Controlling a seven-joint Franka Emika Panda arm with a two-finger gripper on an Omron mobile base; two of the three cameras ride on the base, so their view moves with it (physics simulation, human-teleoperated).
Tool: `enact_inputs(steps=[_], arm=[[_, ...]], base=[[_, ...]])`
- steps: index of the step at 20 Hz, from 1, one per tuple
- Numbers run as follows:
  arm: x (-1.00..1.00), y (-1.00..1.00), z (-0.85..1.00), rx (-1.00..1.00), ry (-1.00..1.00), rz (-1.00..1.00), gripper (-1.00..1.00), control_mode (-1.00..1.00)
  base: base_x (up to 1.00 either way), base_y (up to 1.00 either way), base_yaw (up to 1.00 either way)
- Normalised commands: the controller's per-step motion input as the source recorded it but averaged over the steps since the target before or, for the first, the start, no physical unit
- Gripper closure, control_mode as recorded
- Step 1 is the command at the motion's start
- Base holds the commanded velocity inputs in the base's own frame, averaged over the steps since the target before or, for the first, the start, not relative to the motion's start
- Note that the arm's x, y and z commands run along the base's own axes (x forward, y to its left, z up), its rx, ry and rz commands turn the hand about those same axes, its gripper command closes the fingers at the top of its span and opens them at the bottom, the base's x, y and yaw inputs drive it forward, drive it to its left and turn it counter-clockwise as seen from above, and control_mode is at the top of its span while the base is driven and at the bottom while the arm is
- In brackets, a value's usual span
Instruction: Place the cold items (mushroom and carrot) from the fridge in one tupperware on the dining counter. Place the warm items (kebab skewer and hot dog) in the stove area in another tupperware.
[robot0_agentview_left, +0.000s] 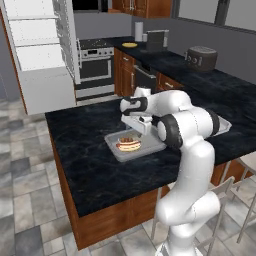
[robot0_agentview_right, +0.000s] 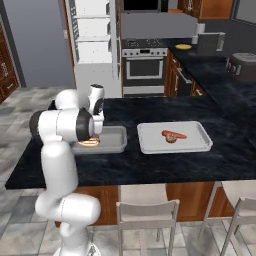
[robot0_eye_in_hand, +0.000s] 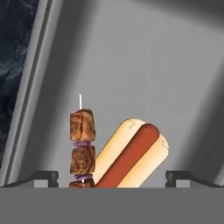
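On the dining counter (robot0_agentview_right: 165, 167) sit two tupperwares side by side, a little apart. The one under the arm (robot0_eye_in_hand: 144, 65) holds the hot dog (robot0_eye_in_hand: 131, 155) and the kebab skewer (robot0_eye_in_hand: 82, 146), lying next to each other on its pale floor — the skewer's lower end touches the bun's side. The gripper (robot0_eye_in_hand: 112, 177) hangs just above them with its jaws spread wide, one dark fingertip out at each side, and nothing between them; the hand is released. From the left base view the hot dog (robot0_agentview_left: 129, 144) shows in that container (robot0_agentview_left: 117, 152), close beside the arm's wrist. The other tupperware (robot0_agentview_right: 197, 145) lies to the robot's right and carries the carrot (robot0_agentview_right: 174, 134) with the small brown mushroom (robot0_agentview_right: 171, 139) touching it, both near the middle of the tray. Beyond the counter stand the fridge (robot0_agentview_right: 92, 40) with its door open and white shelves showing, and the stove (robot0_agentview_right: 145, 67) next to it — a yellow plate (robot0_agentview_right: 183, 46) rests on the back counter.
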Motion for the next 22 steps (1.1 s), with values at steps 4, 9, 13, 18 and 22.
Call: enact_inputs(steps=[4, 9, 13, 18, 22], arm=[[-0.67, -0.05, 0.57, 0.0, -0.18, -0.1, -1.0, -1.0], [-0.84, -0.02, 0.56, 0.0, -0.16, -0.14, -1.0, -1.0], [-0.89, -0.05, 0.52, 0.0, -0.09, -0.15, -1.0, -1.0], [-0.82, -0.07, 0.54, 0.0, -0.04, -0.15, -1.0, -1.0], [-0.66, -0.14, 0.59, 0.0, 0.0, -0.06, -1.0, -1.0]], base=[[0.0, 0.0, 0.0], [0.0, 0.0, 0.0], [0.0, 0.0, 0.0], [0.0, 0.0, 0.0], [0.0, 0.0, 0.0]])
